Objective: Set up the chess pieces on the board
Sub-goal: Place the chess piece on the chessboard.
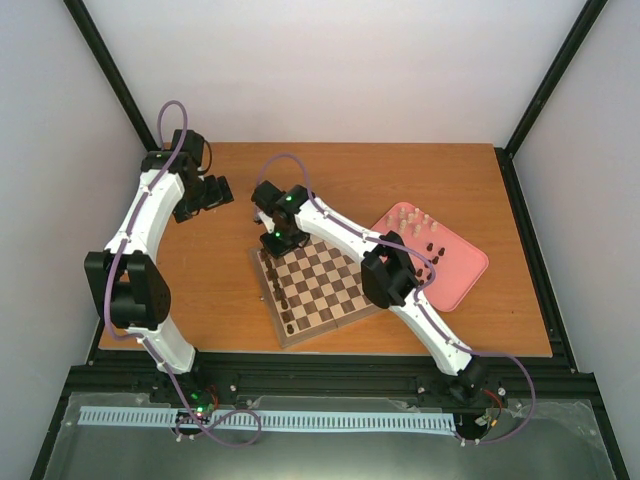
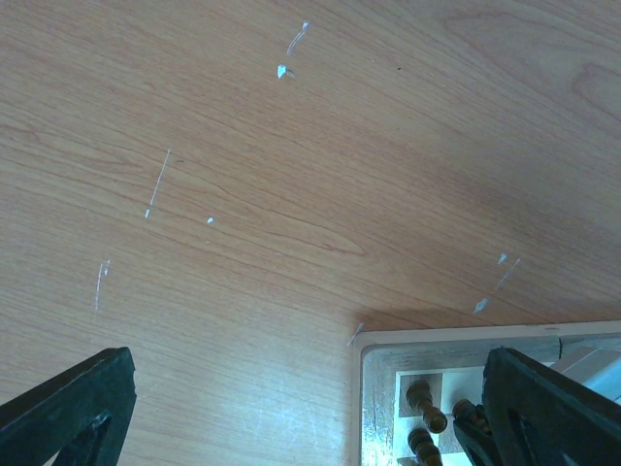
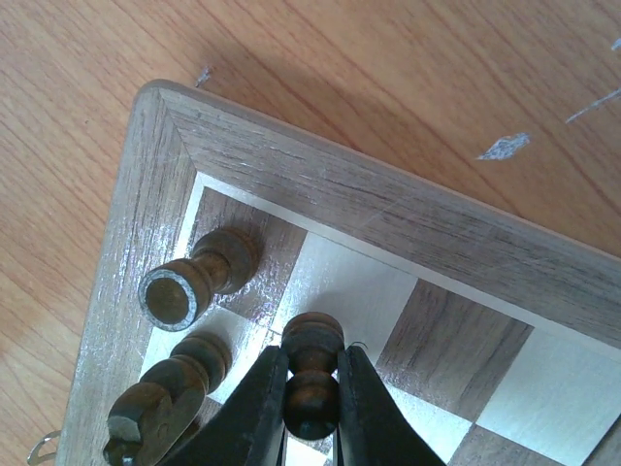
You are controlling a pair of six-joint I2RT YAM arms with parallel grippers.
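Dark brown wood between the fingers: the right end effector (image 3: 310,367) was closed on one of the chess pieces, a small turned dark piece (image 3: 311,340), gripped around its narrow part. Its long axis ran roughly in line with the fingers, wider end pointing away from the wrist toward the board (image 3: 320,184). I judged it close to upright.

Position: the held piece sat at the board's far left corner as the overhead camera saw it, directly under the right end effector (image 1: 272,243). In the wrist view it lay just beside the corner square, over the join of a pale and a dark square. I could not tell whether its base was touching the wood.

Neighbours: a flat-topped dark piece (image 3: 199,282) stood on the corner square, and another dark piece (image 3: 165,403) stood just beside it along the edge. Both were close to the left finger, so the release looked tight on that side.

The left end effector (image 2: 306,408) was spread wide and holding nothing, over bare bench (image 1: 400,170) just off that same corner. The right arm was plainly the one on the job.

Cream and dark pieces (image 1: 420,225) stood on the pink tray (image 1: 470,270), to the right of the board. I judged the set-up to be in its early stages.
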